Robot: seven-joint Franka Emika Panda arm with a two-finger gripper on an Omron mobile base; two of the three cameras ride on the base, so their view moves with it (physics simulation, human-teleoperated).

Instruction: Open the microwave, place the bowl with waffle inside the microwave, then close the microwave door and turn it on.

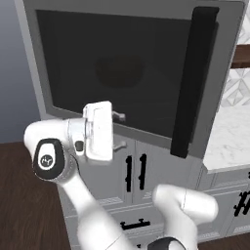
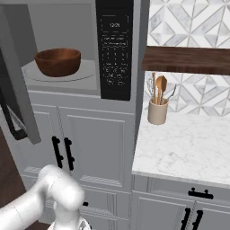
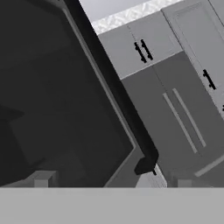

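Item: bowl (image 2: 58, 62), seated on the turntable inside the microwave (image 2: 63, 45). Item: microwave door (image 1: 132, 73), swung open, broad face just ahead of my jaws (image 1: 118, 131), bar handle (image 1: 194, 80) upright, off to their right. Jaws: spread wide, holding nothing; closing push pending

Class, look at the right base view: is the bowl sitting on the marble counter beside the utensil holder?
No. The bowl rests on the turntable inside the open microwave, well left of the utensil holder on the counter.
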